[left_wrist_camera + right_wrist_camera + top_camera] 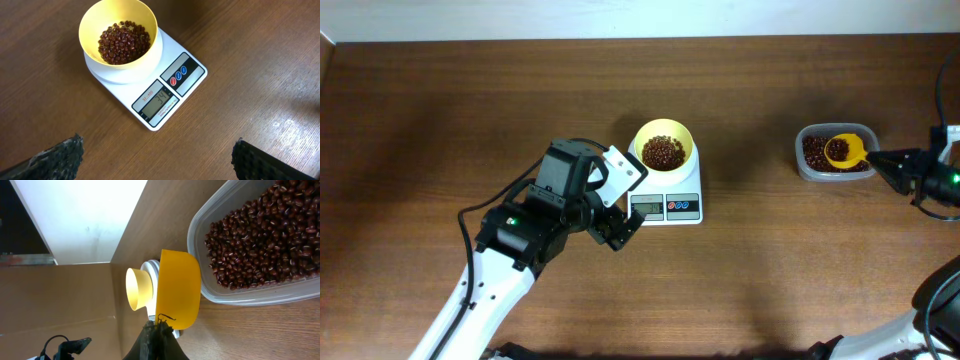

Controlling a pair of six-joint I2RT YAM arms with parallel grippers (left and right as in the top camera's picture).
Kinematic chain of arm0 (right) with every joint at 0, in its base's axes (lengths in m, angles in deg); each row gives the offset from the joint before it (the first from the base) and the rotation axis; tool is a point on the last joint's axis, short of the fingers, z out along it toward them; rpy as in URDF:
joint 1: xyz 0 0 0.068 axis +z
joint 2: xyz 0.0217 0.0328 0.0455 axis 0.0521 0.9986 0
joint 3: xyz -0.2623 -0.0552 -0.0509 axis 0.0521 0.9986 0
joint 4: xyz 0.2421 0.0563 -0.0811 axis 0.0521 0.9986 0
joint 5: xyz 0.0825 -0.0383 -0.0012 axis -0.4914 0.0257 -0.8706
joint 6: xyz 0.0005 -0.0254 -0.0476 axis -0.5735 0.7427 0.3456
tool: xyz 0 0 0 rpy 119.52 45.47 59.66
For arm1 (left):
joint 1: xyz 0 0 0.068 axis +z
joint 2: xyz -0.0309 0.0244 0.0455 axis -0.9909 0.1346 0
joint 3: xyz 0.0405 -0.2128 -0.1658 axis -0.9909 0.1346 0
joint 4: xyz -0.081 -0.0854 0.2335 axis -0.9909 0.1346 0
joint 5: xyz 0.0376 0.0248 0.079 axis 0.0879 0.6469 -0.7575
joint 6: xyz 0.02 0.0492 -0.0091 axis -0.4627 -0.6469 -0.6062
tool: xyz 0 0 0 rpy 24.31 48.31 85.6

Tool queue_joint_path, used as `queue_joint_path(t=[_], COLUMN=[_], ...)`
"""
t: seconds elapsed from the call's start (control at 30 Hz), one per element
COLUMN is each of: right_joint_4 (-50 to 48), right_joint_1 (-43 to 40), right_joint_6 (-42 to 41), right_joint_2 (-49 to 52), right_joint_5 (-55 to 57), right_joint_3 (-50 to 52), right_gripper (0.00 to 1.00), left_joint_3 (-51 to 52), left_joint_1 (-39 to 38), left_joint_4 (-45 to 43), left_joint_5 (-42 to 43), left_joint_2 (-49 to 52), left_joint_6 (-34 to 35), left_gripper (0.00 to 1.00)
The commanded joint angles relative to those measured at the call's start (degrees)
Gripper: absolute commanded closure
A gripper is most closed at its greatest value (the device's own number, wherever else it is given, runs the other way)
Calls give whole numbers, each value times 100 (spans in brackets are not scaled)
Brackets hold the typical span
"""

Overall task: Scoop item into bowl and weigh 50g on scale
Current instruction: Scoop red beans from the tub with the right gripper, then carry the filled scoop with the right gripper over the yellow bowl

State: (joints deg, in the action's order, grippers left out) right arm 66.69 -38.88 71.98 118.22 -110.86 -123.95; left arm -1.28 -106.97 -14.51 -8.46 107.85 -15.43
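Note:
The pale yellow bowl [664, 147] stands on the white scale [670, 205] and holds a heap of dark red-brown beans [663, 152]. In the left wrist view the bowl [120, 37], its beans [123, 41] and the scale [165, 92] show; the display reads 34. My left gripper [617, 222] is open and empty, just left of the scale's front; its fingertips show in the left wrist view [157, 157]. My right gripper [886, 163] is shut on the handle of a bright yellow scoop [844, 150] with beans in it, held over the clear container [832, 152].
The clear container [260, 245] at the right is full of beans. A pale wall runs along the table's far edge [640, 38]. The right arm's cables [942, 100] hang at the right edge.

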Motion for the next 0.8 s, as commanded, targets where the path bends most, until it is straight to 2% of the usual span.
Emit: queue_joint_path(t=[0.0,0.37,0.57,0.77], right_joint_4=[-17,2,-9,-358], right_joint_1=[-15,232,1462,2551], right_joint_6=[125,234,173,-308], right_joint_2=[42,42,42,42], right_joint_5=[-162,-227,-490,-634], right_joint_3=[52,52,52,52], right_gripper=[96,96,96,96], left_joint_3=[2,2,2,2], left_joint_1=[26,26,26,26], left_joint_4=[-9,-9,-9,-9], left_joint_5=[83,83,83,83], left_joint_2=[-39,-39,-39,-39], left_joint_6=[17,17,17,17], left_gripper=[1,1,1,1])
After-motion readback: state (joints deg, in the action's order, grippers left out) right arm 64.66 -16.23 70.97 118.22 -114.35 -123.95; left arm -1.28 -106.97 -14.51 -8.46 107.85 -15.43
